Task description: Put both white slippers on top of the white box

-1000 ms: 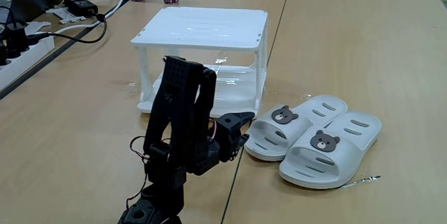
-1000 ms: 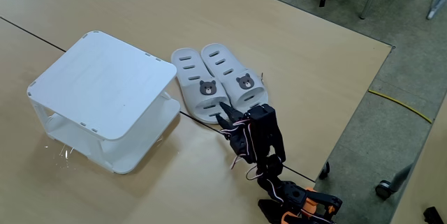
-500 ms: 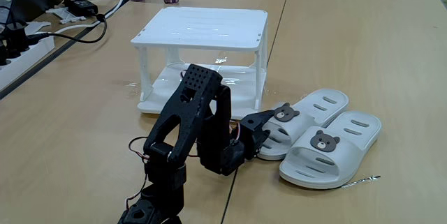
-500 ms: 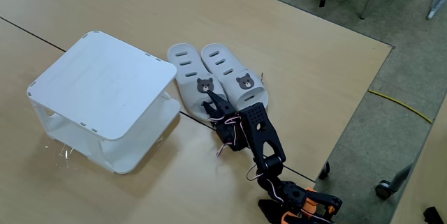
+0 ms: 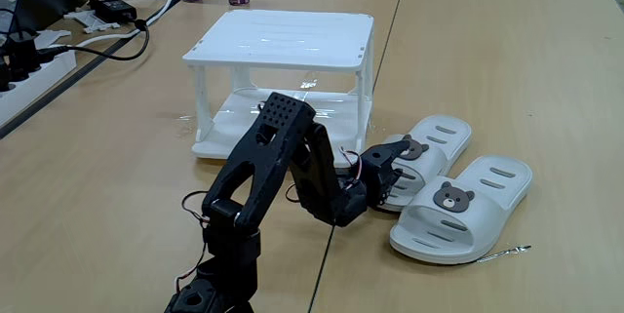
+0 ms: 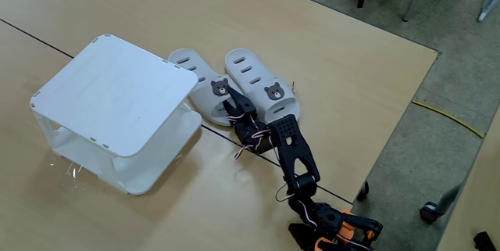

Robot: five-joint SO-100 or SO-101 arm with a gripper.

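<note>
Near slipper (image 5: 421,153): flat on the table, just beside the white box's lower tier; in the high fixed view (image 6: 195,87) its far end lies close under the box's overhanging top corner, splayed away from its mate.
Far slipper (image 5: 466,204): flat on the table (image 5: 507,69), bear badge up, heel fanned apart from the first; in the high fixed view (image 6: 262,91) it lies toward the table's long right edge.
White box (image 5: 283,40): upright near the middle of the table, its ribbed top bare; also seen from above (image 6: 113,91).
Gripper (image 5: 388,169): down at the near slipper's badge end; in the high fixed view (image 6: 234,110) it sits on that slipper's strap.
Jaws: dark fingers overlap the strap, but whether they are clamped on it or only resting against it, I cannot tell.
Progress: neither slipper is on the box yet.
Risk: a shallow hold on the rubber strap could slip when lifted; the slipper could also catch the box's top rim or corner leg, being so close.
Hard to see: the fingertips merge with the arm's black body; the slipper's toe end is partly hidden behind the arm in the low view.
Surroundings: cables and a power strip (image 5: 29,64) at the far left edge.
</note>
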